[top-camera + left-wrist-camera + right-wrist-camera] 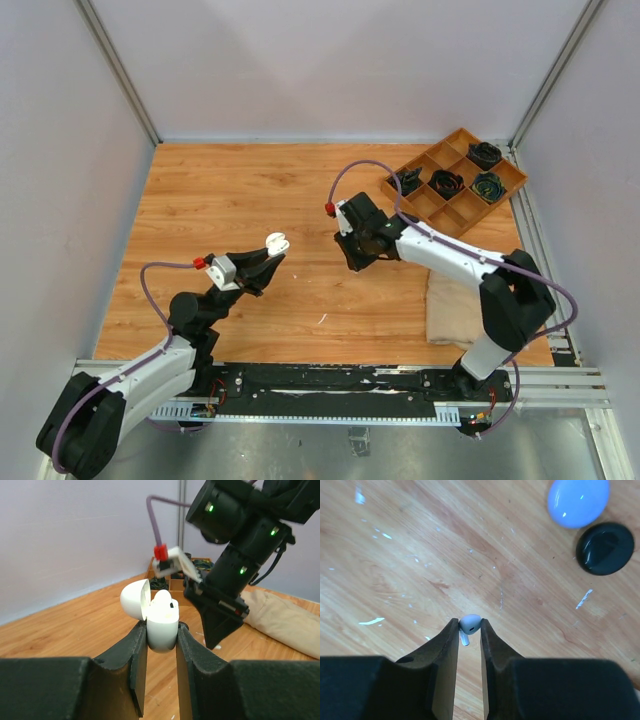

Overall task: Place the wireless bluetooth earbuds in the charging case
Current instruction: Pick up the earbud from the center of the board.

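A wood-grain laminate counter (pixel 250 200) is enclosed by plain pale walls (pixel 300 60). A glossy white, rounded charging case (pixel 162 622), lid hinged open, is clamped in the left tool (pixel 161 632). A tiny smooth white earbud (pixel 470 622) is pinched in the right tool (pixel 468 626), over the scuffed counter.

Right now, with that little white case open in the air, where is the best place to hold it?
Probably the lower body of the case, squeezed across its two sides, coming from the bottom end. Its lid is swung open at the top, so that end must stay free for the earbud held in the right gripper. The left gripper grips it this way.
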